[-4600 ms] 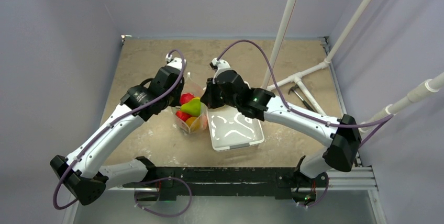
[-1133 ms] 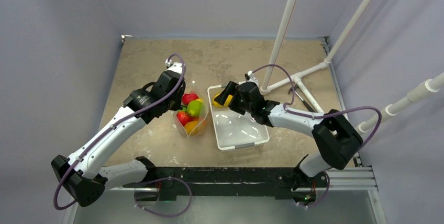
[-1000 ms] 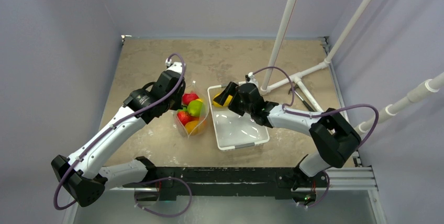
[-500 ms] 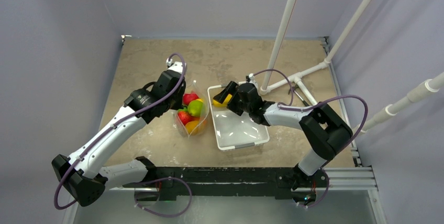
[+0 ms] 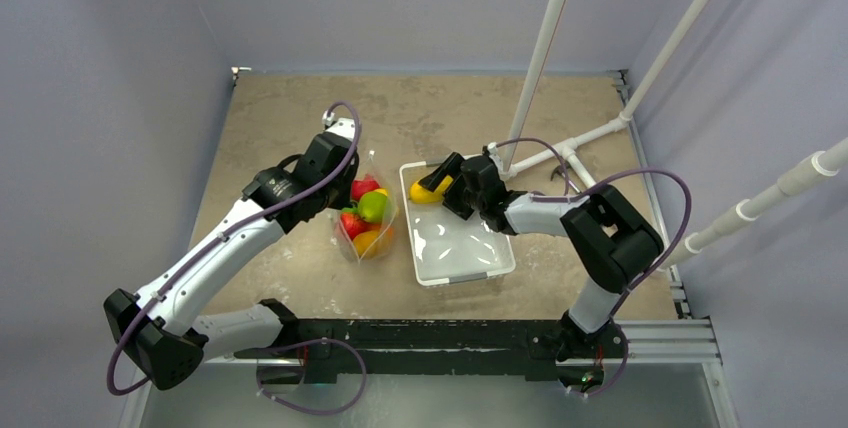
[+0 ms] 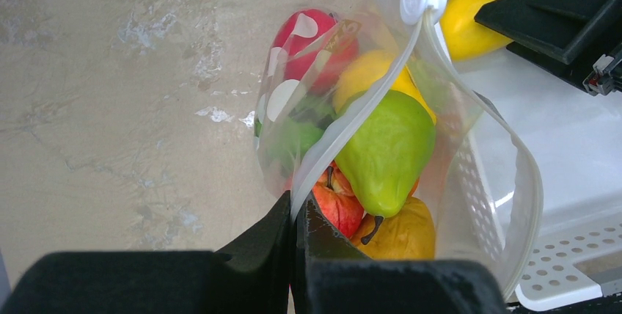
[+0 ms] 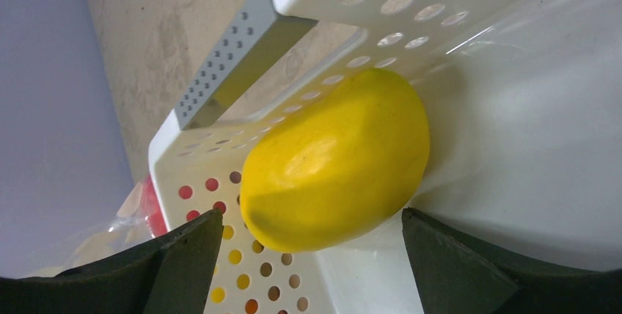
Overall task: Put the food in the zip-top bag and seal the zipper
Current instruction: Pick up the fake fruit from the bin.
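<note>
My right gripper [image 7: 315, 252] gapes open at the glossy yellow fruit [image 7: 337, 160] in the white tray's [image 5: 465, 276] far corner. It looks light and probably slippery, so I'd clamp its fat middle. My left gripper [image 6: 295, 215] is pinching the zip-top bag [image 6: 293, 108] beside the tray.

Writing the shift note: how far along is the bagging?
Done: several fruits sit in the zip-top bag. In hand: left pincer pinches its rim; right pincer stands open around the yellow fruit in the white tray. Remaining: bag that fruit, close the zipper.
</note>
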Action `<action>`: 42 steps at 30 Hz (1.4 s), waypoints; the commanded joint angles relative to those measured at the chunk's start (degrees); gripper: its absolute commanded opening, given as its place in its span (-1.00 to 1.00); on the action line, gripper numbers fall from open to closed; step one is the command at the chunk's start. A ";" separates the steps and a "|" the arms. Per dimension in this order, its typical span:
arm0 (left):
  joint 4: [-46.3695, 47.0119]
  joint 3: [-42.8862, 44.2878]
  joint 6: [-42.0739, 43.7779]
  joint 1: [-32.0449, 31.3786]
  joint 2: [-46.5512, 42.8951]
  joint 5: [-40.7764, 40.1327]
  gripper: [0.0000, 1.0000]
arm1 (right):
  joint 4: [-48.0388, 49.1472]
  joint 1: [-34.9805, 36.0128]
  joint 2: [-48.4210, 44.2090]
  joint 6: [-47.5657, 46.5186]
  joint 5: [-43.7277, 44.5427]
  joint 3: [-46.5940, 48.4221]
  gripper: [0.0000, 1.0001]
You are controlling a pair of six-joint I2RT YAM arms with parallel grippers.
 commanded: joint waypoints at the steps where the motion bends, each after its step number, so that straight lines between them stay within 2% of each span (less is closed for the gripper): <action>1: 1.39 1.71 0.95 -0.13 0.62 -0.06 -1.00 | 2.86 -1.18 1.18 1.58 -0.08 0.43 0.89; 11: 1.13 2.59 0.99 -0.21 1.64 0.12 -1.00 | 1.92 -2.34 5.35 3.10 1.50 2.79 0.88; 16: 0.81 2.95 0.99 -0.18 1.71 0.07 -1.00 | 0.54 -2.71 7.43 3.29 2.25 4.19 0.76; 20: 0.75 2.98 0.99 -0.20 1.74 -0.06 -1.00 | 1.22 -2.80 7.42 3.19 1.95 3.73 0.50; 29: 1.02 3.01 0.73 -0.13 1.83 0.20 -1.00 | 1.32 -2.79 4.84 2.23 1.52 2.64 -0.46; 35: 1.01 2.92 0.54 -0.17 1.40 0.25 -1.00 | 0.36 -2.83 0.17 1.99 3.87 1.57 -0.65; 42: 1.06 2.63 -0.12 -0.18 1.00 0.59 -1.00 | -2.58 -2.54 -6.39 -0.56 6.85 0.59 -0.73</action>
